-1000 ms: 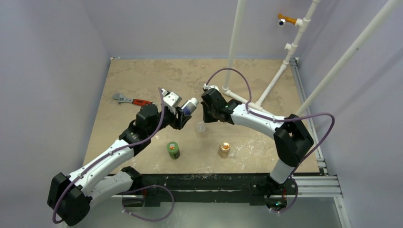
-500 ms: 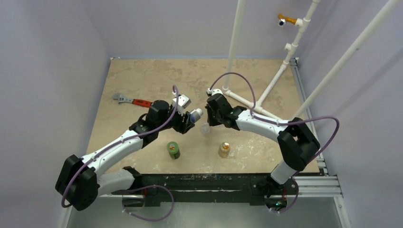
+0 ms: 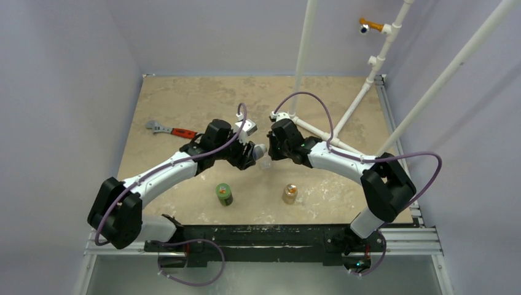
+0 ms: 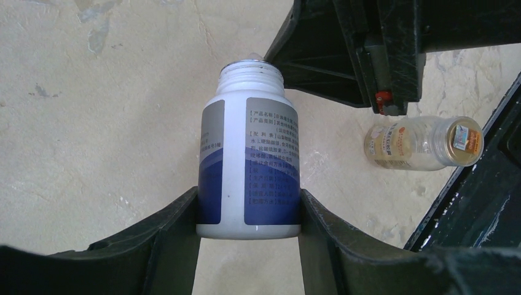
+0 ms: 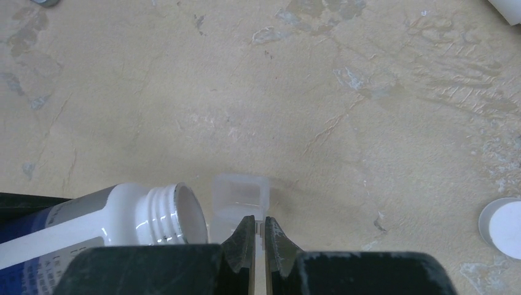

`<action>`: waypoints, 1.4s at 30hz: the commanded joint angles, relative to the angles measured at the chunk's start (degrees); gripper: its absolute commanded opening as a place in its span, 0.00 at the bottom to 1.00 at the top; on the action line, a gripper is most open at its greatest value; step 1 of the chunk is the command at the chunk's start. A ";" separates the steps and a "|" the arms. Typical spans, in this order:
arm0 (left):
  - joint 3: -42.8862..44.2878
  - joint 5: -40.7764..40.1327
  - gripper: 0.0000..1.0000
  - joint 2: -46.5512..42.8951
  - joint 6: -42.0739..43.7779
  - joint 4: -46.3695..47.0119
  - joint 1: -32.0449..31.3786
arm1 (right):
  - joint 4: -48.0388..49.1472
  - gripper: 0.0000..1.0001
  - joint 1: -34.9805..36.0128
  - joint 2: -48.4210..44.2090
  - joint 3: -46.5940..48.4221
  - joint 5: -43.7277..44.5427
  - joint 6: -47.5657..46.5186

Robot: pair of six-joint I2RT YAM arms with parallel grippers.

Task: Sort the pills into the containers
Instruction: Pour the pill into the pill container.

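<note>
A white bottle (image 4: 249, 166) with a blue label, its cap off, is clamped at its base in my left gripper (image 4: 249, 206). It lies tipped over, with its open mouth (image 5: 184, 212) right beside the container (image 5: 241, 195), a small clear plastic case held up off the table. My right gripper (image 5: 259, 230) is shut on the near wall of that case. From above, the bottle (image 3: 258, 149) and the case (image 3: 265, 163) meet between the two wrists at mid-table. The pills are hidden; none show in the case or at the bottle's mouth.
A green bottle (image 3: 223, 194) and a tan-orange bottle (image 3: 289, 193) stand nearer the front edge. A red-handled wrench (image 3: 169, 129) lies at the left. White pipes (image 3: 319, 130) rise at the back right. A loose white cap (image 5: 504, 224) lies right of the case.
My left arm has swung right and lower with the bottle, bringing its open mouth up to the case. My right gripper has stayed shut and shifted only slightly.
</note>
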 commanded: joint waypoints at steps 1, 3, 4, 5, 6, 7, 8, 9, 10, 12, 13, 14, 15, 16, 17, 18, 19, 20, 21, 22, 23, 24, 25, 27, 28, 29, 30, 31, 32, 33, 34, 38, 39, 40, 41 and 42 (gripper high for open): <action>4.48 2.75 0.00 2.36 2.01 -2.46 1.10 | 2.64 0.00 -0.72 -1.79 0.04 -1.41 -0.95; 4.72 3.38 0.00 2.93 2.16 -2.74 1.47 | 2.67 0.00 -0.99 -1.77 -0.13 -1.51 -0.92; 4.83 3.63 0.00 3.19 2.26 -2.85 1.61 | 2.66 0.00 -1.12 -1.75 -0.20 -1.55 -0.93; 4.96 3.93 0.00 3.47 2.29 -2.87 1.83 | 2.73 0.00 -1.27 -1.75 -0.22 -1.71 -0.83; 5.22 4.41 0.00 3.79 2.33 -3.13 2.02 | 2.78 0.00 -1.38 -1.81 -0.29 -1.87 -0.72; 5.45 4.80 0.00 4.16 2.33 -3.40 2.17 | 2.80 0.00 -1.47 -1.75 -0.31 -2.03 -0.71; 5.78 5.36 0.00 4.59 2.45 -3.66 2.26 | 2.89 0.00 -1.57 -1.75 -0.31 -2.15 -0.75; 6.09 5.96 0.00 4.92 2.61 -4.07 2.39 | 2.86 0.00 -1.64 -1.75 -0.31 -2.23 -0.68; 6.37 6.33 0.00 5.25 2.70 -4.32 2.39 | 2.88 0.00 -1.69 -1.74 -0.31 -2.37 -0.67; 6.72 6.83 0.00 5.91 2.93 -4.96 2.50 | 3.21 0.00 -2.00 -1.75 -0.40 -2.81 -0.53; 6.91 7.17 0.00 6.28 3.06 -5.33 2.62 | 3.36 0.00 -2.11 -1.60 -0.41 -3.13 -0.45; 7.07 7.43 0.00 6.63 3.12 -5.52 2.72 | 3.49 0.00 -2.30 -1.53 -0.52 -3.44 -0.39; 7.28 7.61 0.00 6.89 3.16 -5.90 2.89 | 3.62 0.00 -2.38 -1.44 -0.49 -3.74 -0.34; 7.54 7.88 0.00 7.32 3.32 -6.20 3.04 | 3.70 0.00 -2.44 -1.32 -0.57 -3.95 -0.32; 7.77 8.15 0.00 7.69 3.34 -6.49 3.14 | 3.75 0.00 -2.48 -1.29 -0.62 -4.00 -0.30; 8.02 8.27 0.00 7.97 3.54 -7.01 3.29 | 3.80 0.00 -2.57 -1.25 -0.66 -4.10 -0.22; 8.35 8.38 0.00 8.36 3.68 -7.36 3.40 | 3.87 0.00 -2.66 -1.25 -0.66 -4.17 -0.22; 8.65 8.54 0.00 8.71 3.84 -7.77 3.61 | 3.97 0.00 -2.67 -1.22 -0.73 -4.27 -0.23; 9.00 8.72 0.00 8.98 3.90 -7.98 3.77 | 4.05 0.00 -2.74 -1.20 -0.75 -4.42 -0.15; 9.27 8.87 0.00 9.32 4.00 -8.25 3.96 | 4.14 0.00 -2.82 -1.19 -0.75 -4.61 -0.14; 9.55 9.31 0.00 9.62 4.03 -8.46 4.21 | 4.19 0.00 -2.84 -1.19 -0.75 -4.69 -0.14; 9.98 9.84 0.00 10.02 4.05 -8.87 4.50 | 4.24 0.00 -2.86 -1.13 -0.75 -4.83 -0.14; 10.38 10.16 0.00 10.29 4.09 -9.23 4.73 | 4.27 0.00 -2.91 -1.06 -0.80 -4.93 -0.14; 11.17 10.72 0.00 10.83 4.45 -10.18 4.95 | 4.63 0.00 -2.93 -0.95 -0.92 -5.15 -0.14; 11.57 11.11 0.00 11.17 4.61 -10.58 5.09 | 4.74 0.00 -3.05 -0.95 -0.93 -5.17 -0.07; 11.92 11.54 0.00 11.51 4.70 -11.04 5.18 | 4.76 0.00 -3.03 -0.87 -0.93 -5.28 -0.03; 12.18 11.84 0.00 11.87 4.80 -11.53 5.23 | 4.85 0.00 -3.11 -0.74 -0.93 -5.37 0.07; 12.43 11.96 0.00 12.21 4.84 -12.09 5.32 | 4.92 0.00 -3.20 -0.69 -0.95 -5.48 0.09; 12.64 12.45 0.00 12.42 4.84 -12.51 5.44 | 5.00 0.00 -3.33 -0.57 -0.92 -5.57 0.16; 12.73 13.07 0.00 12.66 4.86 -12.67 5.56 | 5.09 0.00 -3.33 -0.55 -0.92 -5.65 0.14; 12.76 13.31 0.00 12.82 4.89 -12.90 5.65 | 5.17 0.00 -3.33 -0.57 -0.93 -5.74 0.12; 13.73 13.74 0.00 14.09 4.85 -14.55 6.01 | 5.41 0.00 -3.46 -0.76 -0.97 -6.10 0.32; 14.06 13.69 0.00 14.51 4.84 -14.96 6.09 | 5.53 0.00 -3.51 -0.82 -1.00 -6.27 0.31; 14.41 13.91 0.00 14.88 4.84 -15.36 6.25 | 5.62 0.00 -3.51 -0.81 -1.01 -6.51 0.30; 14.87 14.09 0.00 15.23 4.88 -15.70 6.49 | 5.77 0.00 -3.47 -0.86 -1.08 -6.78 0.32; 15.25 14.07 0.00 15.50 4.85 -15.96 6.66 | 5.90 0.00 -3.47 -0.82 -1.18 -7.05 0.30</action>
